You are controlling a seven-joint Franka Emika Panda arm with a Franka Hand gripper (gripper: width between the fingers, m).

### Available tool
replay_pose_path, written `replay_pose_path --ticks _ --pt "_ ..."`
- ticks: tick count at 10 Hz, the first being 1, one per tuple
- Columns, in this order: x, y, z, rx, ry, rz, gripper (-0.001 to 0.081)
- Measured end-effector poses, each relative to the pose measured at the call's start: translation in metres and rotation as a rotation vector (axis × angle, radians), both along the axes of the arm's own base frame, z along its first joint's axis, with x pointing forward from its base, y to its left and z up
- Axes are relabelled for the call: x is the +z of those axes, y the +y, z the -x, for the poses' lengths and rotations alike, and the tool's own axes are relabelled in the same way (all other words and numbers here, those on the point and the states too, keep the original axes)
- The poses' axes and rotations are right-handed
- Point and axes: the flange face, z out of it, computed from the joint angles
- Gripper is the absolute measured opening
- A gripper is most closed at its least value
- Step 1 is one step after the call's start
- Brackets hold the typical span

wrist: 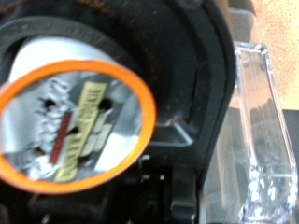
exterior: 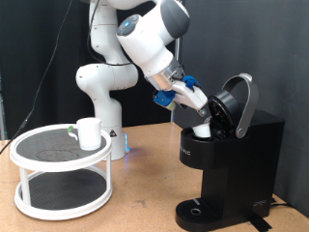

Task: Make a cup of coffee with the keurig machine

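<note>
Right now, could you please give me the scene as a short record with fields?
gripper: at the keurig machine's open pod chamber
keurig machine: black, lid raised, at the exterior view's right
pod: orange-rimmed foil top, close before the wrist camera at the chamber
cup: white, upright on the rack's top tier
rack: white, round, two tiers, at the exterior view's left

Off the arm, looking from the front and a bit far back, taking in the gripper [exterior: 200, 116] at the open keurig machine [exterior: 230, 164]. On the hand, looking down the fingers, very close to the pod [wrist: 75, 123]. Shared: the machine's open top.
</note>
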Motion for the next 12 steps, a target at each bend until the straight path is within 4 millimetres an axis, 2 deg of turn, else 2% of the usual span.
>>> replay_pose_path --ticks 3,12 --pt "-0.017 0.008 0.004 -0.008 0.004 0.03 0.0734" --pt "-0.024 0.005 -0.003 -0.061 -0.038 0.021 0.0734"
